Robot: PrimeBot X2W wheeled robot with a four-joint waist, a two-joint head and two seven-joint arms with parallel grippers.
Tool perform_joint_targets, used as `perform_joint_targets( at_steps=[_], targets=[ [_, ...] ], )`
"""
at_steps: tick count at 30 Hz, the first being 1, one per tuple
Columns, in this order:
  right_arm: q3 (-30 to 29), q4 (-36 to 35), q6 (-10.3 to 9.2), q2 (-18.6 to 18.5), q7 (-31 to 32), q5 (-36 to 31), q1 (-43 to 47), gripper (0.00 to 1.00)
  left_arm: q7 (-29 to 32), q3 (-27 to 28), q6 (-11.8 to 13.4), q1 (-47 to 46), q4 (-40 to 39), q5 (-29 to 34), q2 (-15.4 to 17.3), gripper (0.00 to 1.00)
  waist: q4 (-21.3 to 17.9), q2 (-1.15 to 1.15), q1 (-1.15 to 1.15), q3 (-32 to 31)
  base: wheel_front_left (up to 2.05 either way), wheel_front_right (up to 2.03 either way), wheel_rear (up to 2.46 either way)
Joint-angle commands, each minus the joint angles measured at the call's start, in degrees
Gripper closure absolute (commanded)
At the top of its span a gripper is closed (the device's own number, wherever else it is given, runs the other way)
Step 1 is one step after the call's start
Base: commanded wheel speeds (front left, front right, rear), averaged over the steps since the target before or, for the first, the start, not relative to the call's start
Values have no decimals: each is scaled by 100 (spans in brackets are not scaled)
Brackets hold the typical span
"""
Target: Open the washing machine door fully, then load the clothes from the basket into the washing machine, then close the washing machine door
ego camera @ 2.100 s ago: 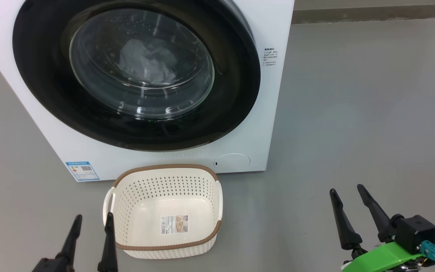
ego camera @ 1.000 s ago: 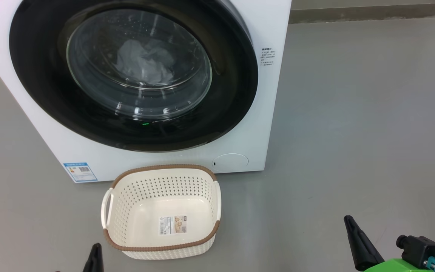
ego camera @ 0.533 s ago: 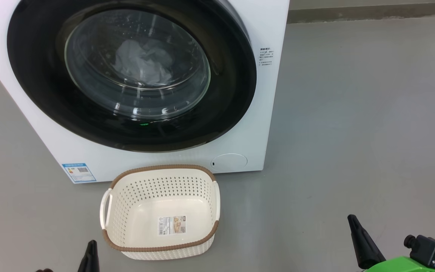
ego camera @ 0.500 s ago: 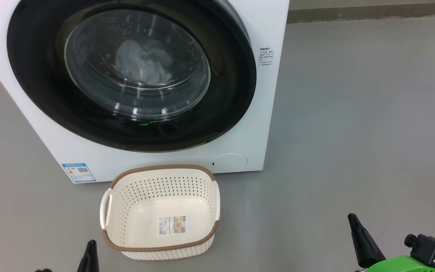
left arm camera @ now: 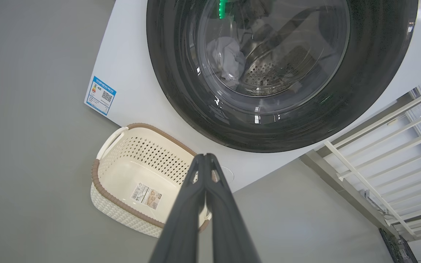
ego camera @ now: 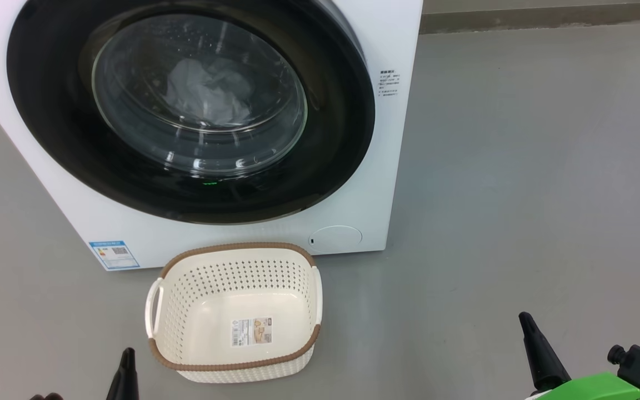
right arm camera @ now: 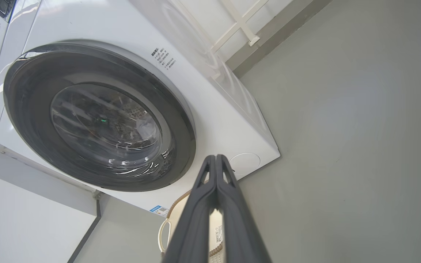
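Observation:
The white washing machine [ego camera: 389, 166] stands ahead with the washing machine door [ego camera: 334, 139] closed, its black rim flush with the front. Through the glass I see pale grey clothes [ego camera: 203, 91] lying in the drum, and the same clothes [left arm camera: 228, 58] in the left wrist view. The cream basket [ego camera: 236, 246] sits on the floor before the machine, holding nothing but its label sticker. My left gripper [ego camera: 127, 358] is at the lower left beside the basket, and my left gripper [left arm camera: 205, 157] is shut and holds nothing. My right gripper [ego camera: 526, 322] is far to the right; my right gripper [right arm camera: 216, 157] is also shut and holds nothing.
A blue energy label [ego camera: 113, 254] and a round filter cover [ego camera: 336, 236] mark the machine's lower front. Grey floor [ego camera: 520, 166] spreads to the right up to a wall base [ego camera: 548, 16]. A white railing [left arm camera: 389, 138] stands beside the machine.
Two seconds ago both grippers stood open and higher in the head view; both are now shut and low at the bottom edge. The camera has drifted slightly.

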Motion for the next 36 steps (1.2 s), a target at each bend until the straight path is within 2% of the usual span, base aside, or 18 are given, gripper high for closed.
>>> perform_joint_targets(
  at_steps=[1, 36],
  targets=[
    [31, -117, 3, -65, 36, 189, -294, 100, 38, 145, -74, -248, -103, -161, 43, 100, -3, 0, -1, 0, 0, 0, 0],
    [-121, 87, 6, -82, 406, 2360, -545, 100, 551, 546, -314, -573, 35, -2232, 25, 100, -72, 0, -1, 9, 0, 0, 0]
  ],
)
